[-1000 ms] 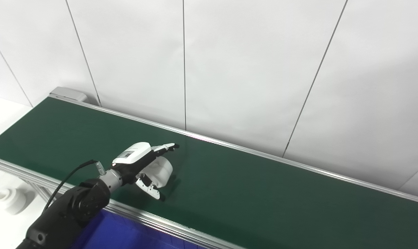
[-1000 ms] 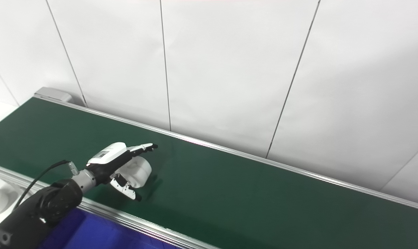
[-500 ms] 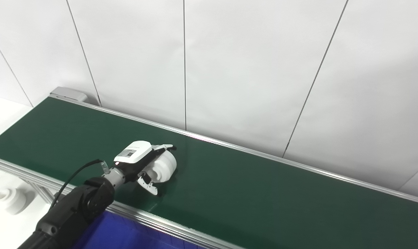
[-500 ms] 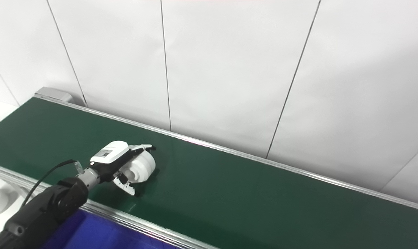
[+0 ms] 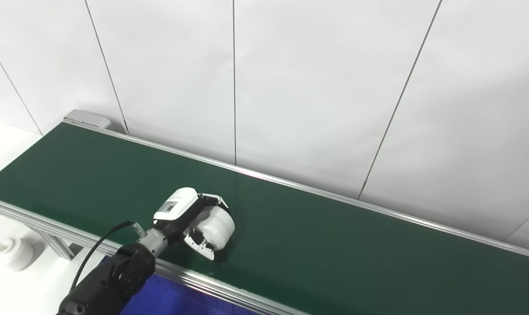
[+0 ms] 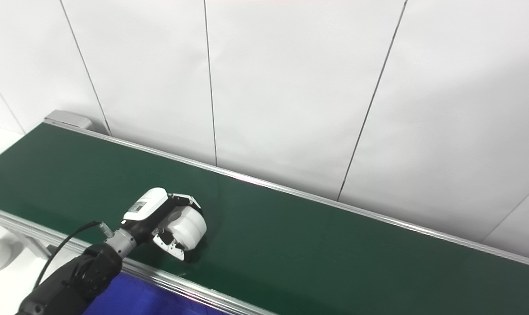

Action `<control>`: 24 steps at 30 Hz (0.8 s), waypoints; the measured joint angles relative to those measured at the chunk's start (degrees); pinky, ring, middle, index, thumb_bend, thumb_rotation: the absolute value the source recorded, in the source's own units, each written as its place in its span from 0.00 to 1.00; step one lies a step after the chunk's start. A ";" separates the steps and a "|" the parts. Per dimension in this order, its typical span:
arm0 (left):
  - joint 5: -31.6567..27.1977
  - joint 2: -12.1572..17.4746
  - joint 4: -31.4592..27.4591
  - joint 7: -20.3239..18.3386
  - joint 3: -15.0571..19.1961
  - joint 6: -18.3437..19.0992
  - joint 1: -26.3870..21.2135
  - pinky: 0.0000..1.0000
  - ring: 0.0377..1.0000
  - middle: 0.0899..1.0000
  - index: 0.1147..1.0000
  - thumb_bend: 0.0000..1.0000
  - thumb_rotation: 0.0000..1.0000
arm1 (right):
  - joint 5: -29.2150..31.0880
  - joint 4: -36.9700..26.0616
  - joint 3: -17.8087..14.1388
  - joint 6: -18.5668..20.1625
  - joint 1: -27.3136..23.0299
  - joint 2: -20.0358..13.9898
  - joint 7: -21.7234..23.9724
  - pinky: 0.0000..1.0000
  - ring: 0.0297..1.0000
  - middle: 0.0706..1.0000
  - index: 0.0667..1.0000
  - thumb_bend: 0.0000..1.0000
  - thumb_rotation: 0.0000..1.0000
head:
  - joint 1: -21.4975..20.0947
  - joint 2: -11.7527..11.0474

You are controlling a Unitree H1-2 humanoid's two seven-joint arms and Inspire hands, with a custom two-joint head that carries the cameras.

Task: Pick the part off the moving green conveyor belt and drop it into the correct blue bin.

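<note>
A white cylindrical part [image 5: 218, 225] lies on its side on the green conveyor belt [image 5: 334, 245], near the belt's front rail. My left hand [image 5: 190, 216] is wrapped around it, fingers curled over the top and thumb under the near side, so the hand is shut on the part. The same grasp shows in the right eye view, left hand [image 6: 161, 218] on the part [image 6: 189, 227]. A blue bin [image 5: 168, 302] sits below the front rail, only partly in view. My right hand is out of view.
A white wall of panels rises behind the belt. A silver rail [image 5: 229, 291] edges the belt's front. Another white spool-shaped part [image 5: 10, 253] rests on the white surface at far left, beside the conveyor frame.
My left hand moved right along the belt with the part. Its fingers, stretched out a second ago, have curled down and closed around the part.
</note>
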 measured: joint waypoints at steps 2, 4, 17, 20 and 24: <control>-1.01 -0.15 -1.46 0.00 0.50 -0.56 1.08 0.35 0.35 0.42 0.50 0.49 0.00 | -0.04 -0.02 -0.03 0.00 0.04 -0.01 0.00 0.56 0.83 0.88 0.95 0.82 0.52 | -0.44 0.79; -2.07 -0.51 -4.03 0.09 1.34 -1.68 2.59 0.38 0.36 0.43 0.49 0.49 0.00 | -0.25 -0.29 -0.07 0.00 0.19 -0.12 0.01 0.61 0.83 0.88 0.94 0.82 0.52 | -0.44 0.80; -9.61 -0.93 -25.20 0.29 1.80 -4.43 16.87 0.27 0.34 0.41 0.50 0.49 0.00 | -2.39 -8.00 -2.23 -0.23 3.53 -0.74 1.71 0.71 0.81 0.85 0.91 0.76 0.57 | -15.55 16.51; -10.36 -1.23 -26.69 -0.25 1.18 -4.41 18.47 0.23 0.35 0.45 0.44 0.50 0.00 | -2.54 -9.30 -4.51 -0.26 4.89 -0.46 3.96 0.73 0.82 0.85 0.91 0.75 0.60 | -16.43 18.53; -12.69 -2.83 -28.72 -1.31 -1.76 -4.40 20.51 0.21 0.25 0.43 0.45 0.51 0.00 | -2.54 -12.15 -7.78 -0.27 7.16 0.33 7.16 0.77 0.82 0.85 0.90 0.75 0.58 | -17.75 21.70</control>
